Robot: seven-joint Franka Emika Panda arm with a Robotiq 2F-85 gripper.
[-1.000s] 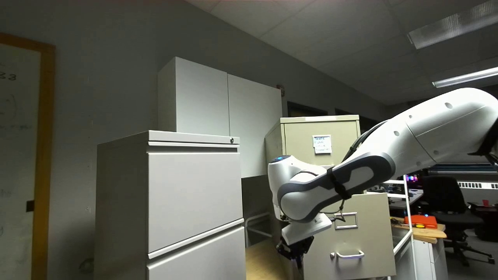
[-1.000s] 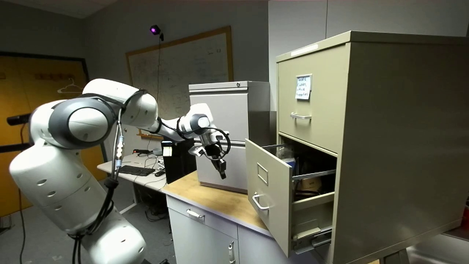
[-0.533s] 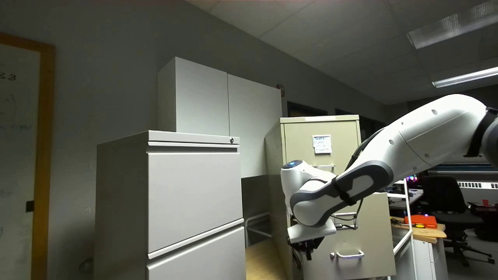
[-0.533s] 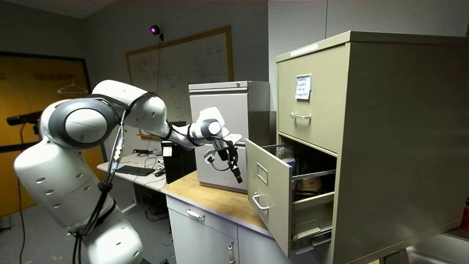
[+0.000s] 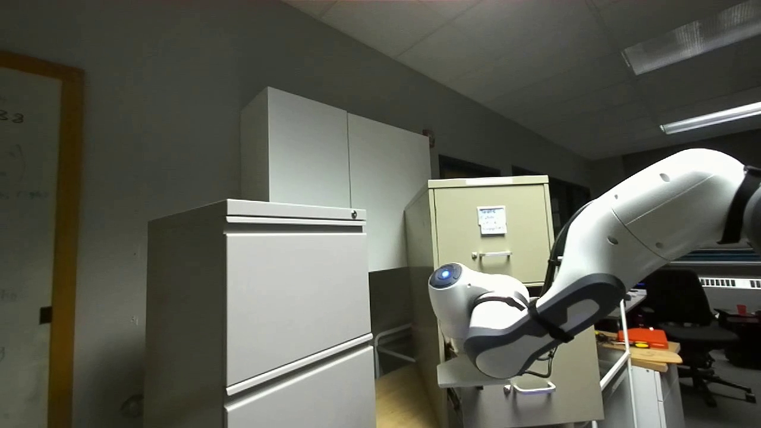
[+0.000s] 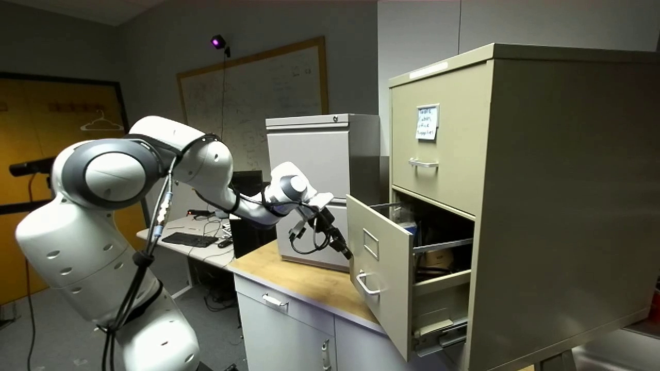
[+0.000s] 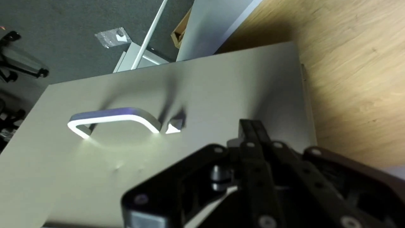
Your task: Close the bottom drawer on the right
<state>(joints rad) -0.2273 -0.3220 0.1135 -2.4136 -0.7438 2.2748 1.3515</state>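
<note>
Grey wall, "supplies" card above open drawer

I have free room above the countertop between the grey cabinet and the extended bottom drawer, which blocks my gripper ahead, with 1 handle jutting out nearby.

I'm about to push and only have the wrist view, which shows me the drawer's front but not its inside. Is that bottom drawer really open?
Observer: Yes. In an exterior view the bottom drawer stands pulled out from the tan cabinet.
Operator: Good to know. Anything inside?
Observer: Yes, something blue shows just behind its front; I can't tell what it is.
</note>
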